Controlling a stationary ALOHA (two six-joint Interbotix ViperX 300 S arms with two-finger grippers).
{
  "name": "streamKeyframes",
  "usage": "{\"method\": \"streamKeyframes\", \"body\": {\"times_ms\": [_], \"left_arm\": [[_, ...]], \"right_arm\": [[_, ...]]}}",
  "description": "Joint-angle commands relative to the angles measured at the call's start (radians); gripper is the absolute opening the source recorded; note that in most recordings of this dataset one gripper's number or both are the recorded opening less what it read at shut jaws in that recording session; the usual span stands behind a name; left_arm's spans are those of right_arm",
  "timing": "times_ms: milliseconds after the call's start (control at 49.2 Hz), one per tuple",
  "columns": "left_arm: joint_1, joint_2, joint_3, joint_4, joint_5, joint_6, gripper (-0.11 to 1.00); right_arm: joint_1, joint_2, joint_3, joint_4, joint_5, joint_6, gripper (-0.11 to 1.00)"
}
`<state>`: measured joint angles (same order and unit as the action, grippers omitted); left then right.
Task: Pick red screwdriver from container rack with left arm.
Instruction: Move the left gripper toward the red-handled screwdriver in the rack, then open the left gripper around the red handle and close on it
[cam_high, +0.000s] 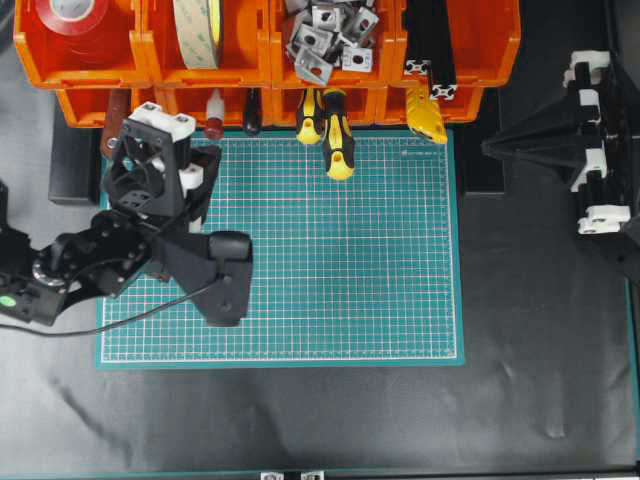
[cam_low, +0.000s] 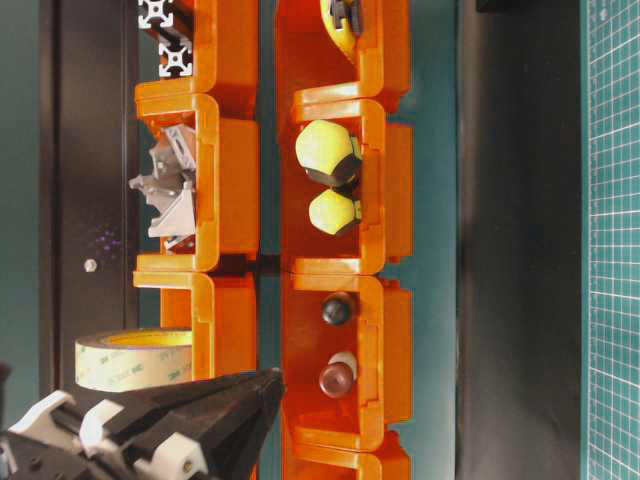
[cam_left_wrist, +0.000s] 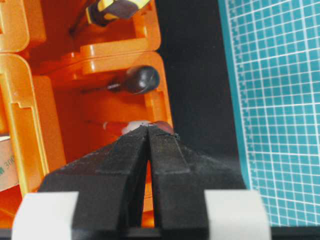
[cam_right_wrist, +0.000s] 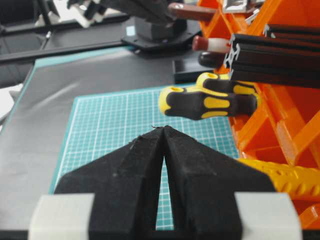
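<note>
The red screwdriver (cam_high: 213, 118) lies in a lower bin of the orange container rack (cam_high: 140, 75), its red and whitish handle (cam_left_wrist: 120, 127) sticking out toward the mat. My left arm (cam_high: 110, 250) reaches to the rack's left end. The left gripper (cam_left_wrist: 149, 128) slants down with its jaws shut and nothing between them, the tips right over the handle's dark red end (cam_low: 337, 378). From table level the left gripper (cam_low: 280, 380) tip sits just above that bin. My right gripper (cam_high: 487, 147) hangs shut and empty off the mat's right side.
Two yellow-and-black screwdrivers (cam_high: 335, 140) jut from a neighbouring bin and a black-handled one (cam_high: 252, 110) from the red screwdriver's bin, and a maroon handle (cam_high: 113, 125) lies to the left. Upper bins hold tape rolls (cam_high: 200, 30), metal brackets (cam_high: 325, 35) and black extrusions (cam_high: 435, 45). A green cutting mat (cam_high: 330, 260) lies in front.
</note>
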<state>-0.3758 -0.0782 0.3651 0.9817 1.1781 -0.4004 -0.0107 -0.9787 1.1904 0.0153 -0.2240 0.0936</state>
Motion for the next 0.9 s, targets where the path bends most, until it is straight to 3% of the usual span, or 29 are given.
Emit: {"method": "streamKeyframes", "body": {"times_ms": [0,122,325,407,875], "left_arm": [[0.002,-0.006,-0.028,0.006,-0.009,-0.003,0.00],[0.009,-0.002,-0.021,0.006,-0.011,-0.020,0.14],[0.029,0.009,-0.011,0.006,-0.021,-0.031,0.72],[0.043,0.012,-0.011,0.006,-0.035,-0.040,0.88],[0.094,0.034,0.046,0.005,-0.089,-0.048,0.87]], "right_arm": [[0.002,-0.005,-0.029,0.003,0.005,0.000,0.00],[0.005,-0.017,-0.025,0.003,0.009,0.000,0.00],[0.009,-0.028,-0.023,0.003,0.012,0.000,0.00],[0.011,-0.029,-0.023,0.003,0.014,0.000,0.00],[0.018,-0.029,-0.020,0.003,0.023,0.000,0.00]]}}
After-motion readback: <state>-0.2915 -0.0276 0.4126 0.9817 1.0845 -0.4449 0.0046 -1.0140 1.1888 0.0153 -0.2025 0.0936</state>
